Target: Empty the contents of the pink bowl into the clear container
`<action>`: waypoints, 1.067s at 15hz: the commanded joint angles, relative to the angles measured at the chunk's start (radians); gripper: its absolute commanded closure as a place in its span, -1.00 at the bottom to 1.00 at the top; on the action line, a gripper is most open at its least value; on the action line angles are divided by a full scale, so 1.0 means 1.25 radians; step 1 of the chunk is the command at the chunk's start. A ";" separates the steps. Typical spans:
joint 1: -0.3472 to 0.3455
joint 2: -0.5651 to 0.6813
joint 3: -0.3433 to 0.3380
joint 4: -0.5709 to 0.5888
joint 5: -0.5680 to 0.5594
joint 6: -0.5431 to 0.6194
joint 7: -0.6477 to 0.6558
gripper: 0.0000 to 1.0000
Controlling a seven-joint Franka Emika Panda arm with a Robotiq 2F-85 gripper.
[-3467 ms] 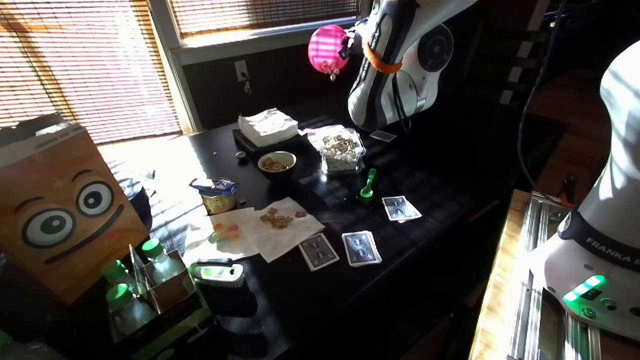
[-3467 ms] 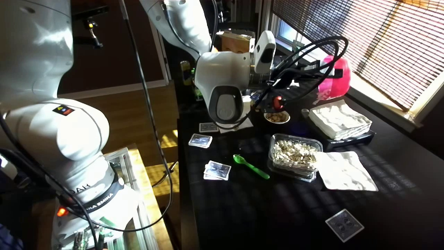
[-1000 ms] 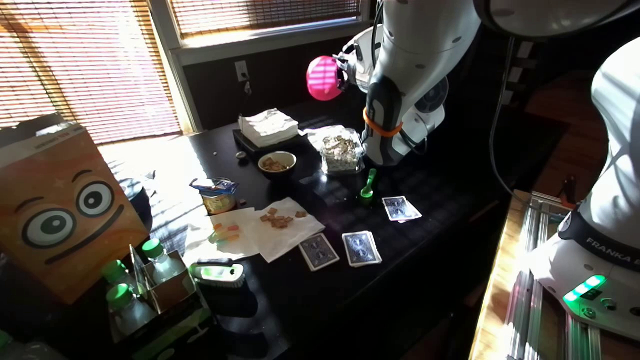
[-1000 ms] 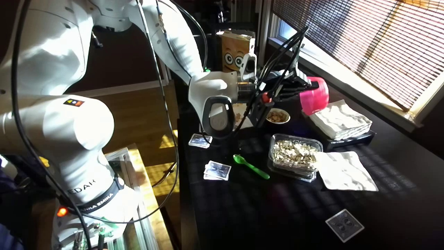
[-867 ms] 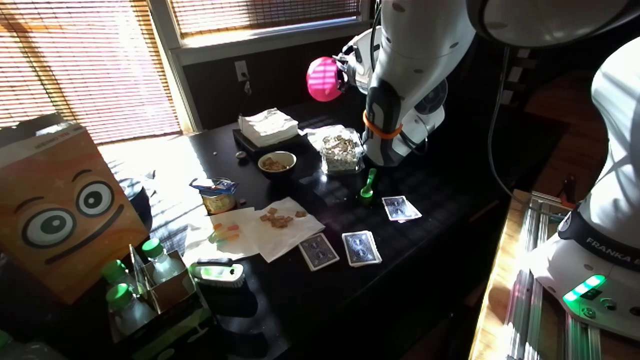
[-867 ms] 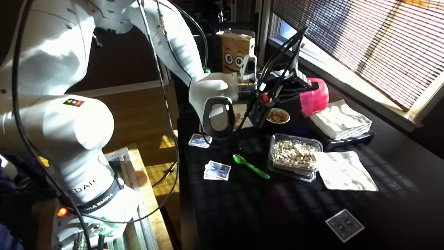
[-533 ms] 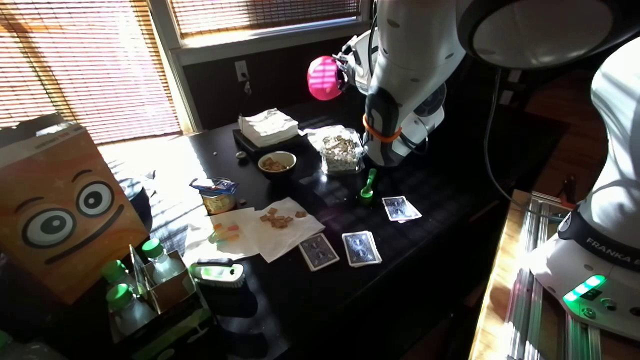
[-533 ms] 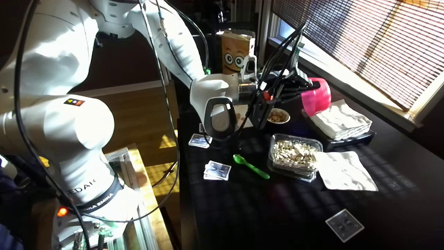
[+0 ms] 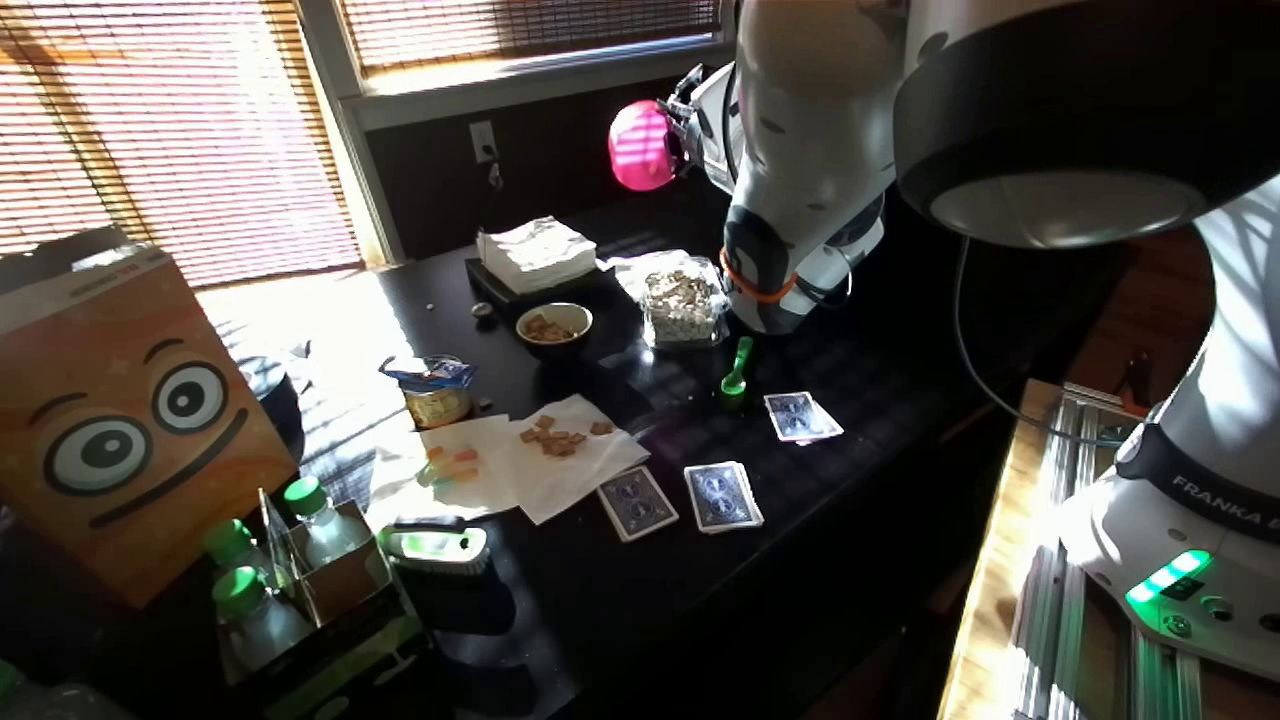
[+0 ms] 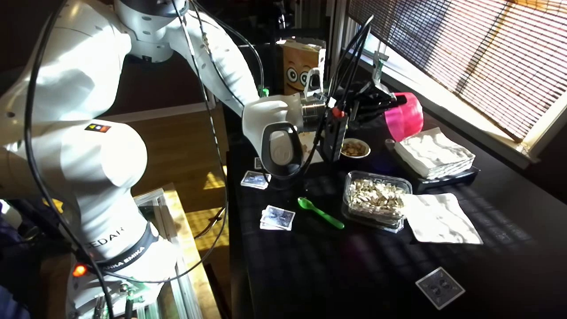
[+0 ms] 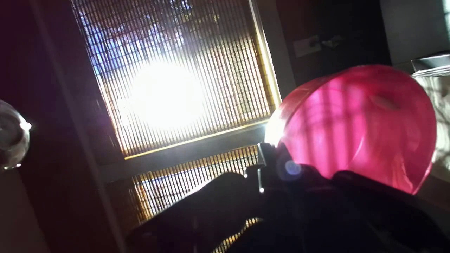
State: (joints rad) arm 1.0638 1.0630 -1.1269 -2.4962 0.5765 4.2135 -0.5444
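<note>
- Fingers: clamped on the edge of the pink bowl.
- Pink bowl: tilted, held in the air above the tabletop, apart from the clear container.
- Clear container: upright on the tabletop, filled with pale pieces; a flat napkin lies just beside it.
- Napkin stack: near the clear container.
- Green spoon: lying near the clear container.
- Card pile: nearer the tabletop's edge than the spoon.
</note>
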 commanded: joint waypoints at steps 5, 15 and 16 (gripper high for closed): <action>-0.036 -0.191 0.002 -0.046 -0.090 -0.031 0.040 0.98; -0.121 -0.543 0.033 -0.078 -0.302 -0.183 0.036 0.98; -0.132 -0.577 0.043 -0.078 -0.311 -0.208 0.033 0.98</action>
State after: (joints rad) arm 0.9420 0.5362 -1.1171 -2.5655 0.2518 4.0266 -0.4519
